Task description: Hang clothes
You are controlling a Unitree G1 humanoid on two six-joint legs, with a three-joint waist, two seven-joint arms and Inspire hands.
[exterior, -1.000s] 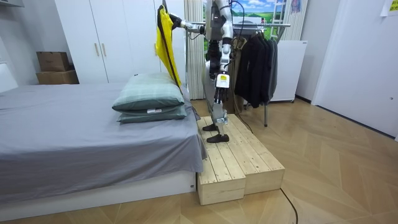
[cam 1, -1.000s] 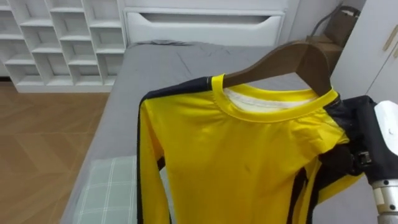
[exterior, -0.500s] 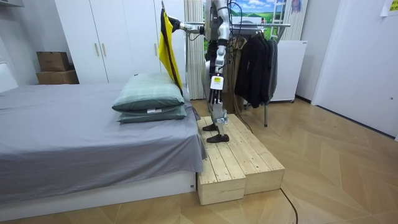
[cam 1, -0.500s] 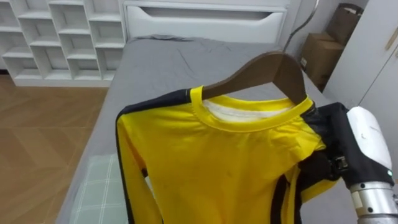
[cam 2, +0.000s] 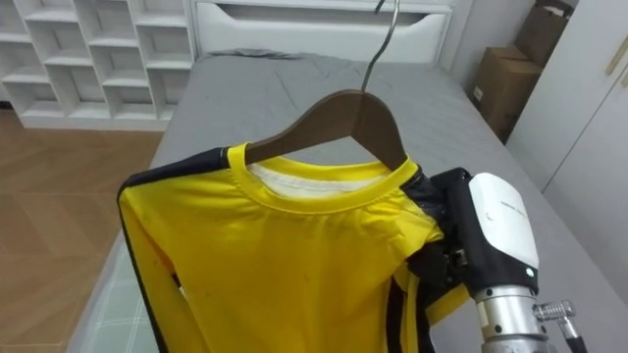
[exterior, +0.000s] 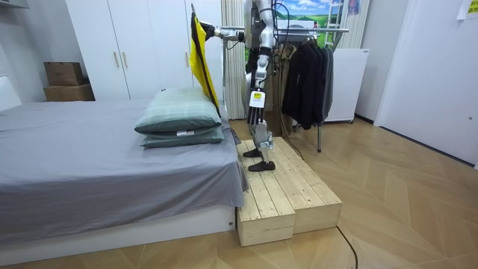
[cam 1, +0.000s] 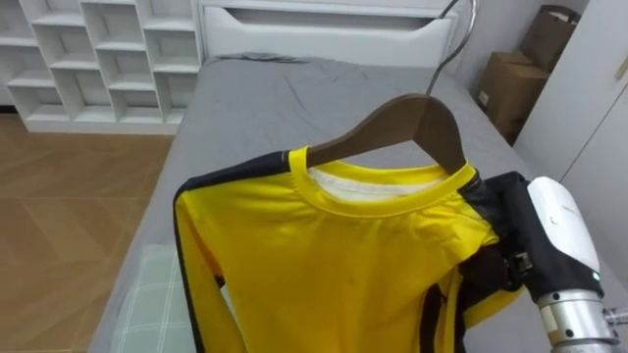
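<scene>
Left eye view shows me the right hand [cam 1: 510, 235] curled tight on the yellow black-trimmed shirt [cam 1: 343, 265] at its four-o'clock shoulder, over a brown wooden hanger [cam 1: 412, 123].

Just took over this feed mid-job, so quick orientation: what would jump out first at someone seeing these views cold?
A bright yellow long-sleeved shirt with dark trim dominates the eye views, draped on a dark brown wooden hanger, with the robot's right hand at its shoulder. Behind lies a grey-sheeted bed; in the room view the robot stands on a pale wooden platform beside it, the shirt held high.
</scene>
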